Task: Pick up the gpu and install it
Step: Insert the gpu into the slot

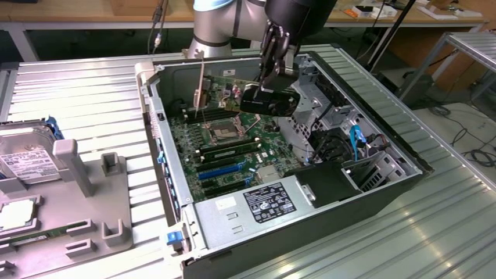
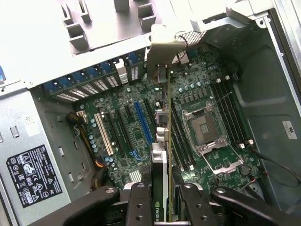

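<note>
Above motherboard point(image 2: 123, 136), gpu point(image 2: 168, 113) within tool point(image 2: 164, 190)

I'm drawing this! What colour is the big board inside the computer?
The board is green, clearest in the wrist view.

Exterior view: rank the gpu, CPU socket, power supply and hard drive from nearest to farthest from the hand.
1. gpu, gripped in the hand.
2. CPU socket, on the motherboard.
3. power supply, at the case's near end.
4. hard drive, outside the case, exterior view's left.
</note>
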Robot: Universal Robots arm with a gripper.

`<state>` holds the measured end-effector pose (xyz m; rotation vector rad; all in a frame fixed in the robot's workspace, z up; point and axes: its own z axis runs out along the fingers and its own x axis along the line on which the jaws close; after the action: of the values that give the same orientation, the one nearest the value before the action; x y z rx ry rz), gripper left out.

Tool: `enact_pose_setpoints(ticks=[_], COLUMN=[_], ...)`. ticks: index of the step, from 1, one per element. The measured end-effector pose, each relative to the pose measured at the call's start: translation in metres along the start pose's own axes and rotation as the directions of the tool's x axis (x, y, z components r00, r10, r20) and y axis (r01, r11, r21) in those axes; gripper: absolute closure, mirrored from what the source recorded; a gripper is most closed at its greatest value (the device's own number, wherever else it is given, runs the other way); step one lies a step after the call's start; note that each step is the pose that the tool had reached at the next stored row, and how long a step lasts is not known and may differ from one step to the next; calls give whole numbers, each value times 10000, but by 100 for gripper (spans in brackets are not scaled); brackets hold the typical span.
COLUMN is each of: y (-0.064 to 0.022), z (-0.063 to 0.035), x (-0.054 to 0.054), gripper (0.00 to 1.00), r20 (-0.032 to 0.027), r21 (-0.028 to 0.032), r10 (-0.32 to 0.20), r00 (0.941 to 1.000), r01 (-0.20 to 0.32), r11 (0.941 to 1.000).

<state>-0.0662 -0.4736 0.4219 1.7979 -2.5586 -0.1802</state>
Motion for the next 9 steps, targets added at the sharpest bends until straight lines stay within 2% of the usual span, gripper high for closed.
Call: enact_pose_setpoints(ticks=[9], y=[0], z=[0], x=[0], gripper=[73], r20=[-87], r21=[-58], r10=[-903], r00=[9959], r01=[903], r11=[9959])
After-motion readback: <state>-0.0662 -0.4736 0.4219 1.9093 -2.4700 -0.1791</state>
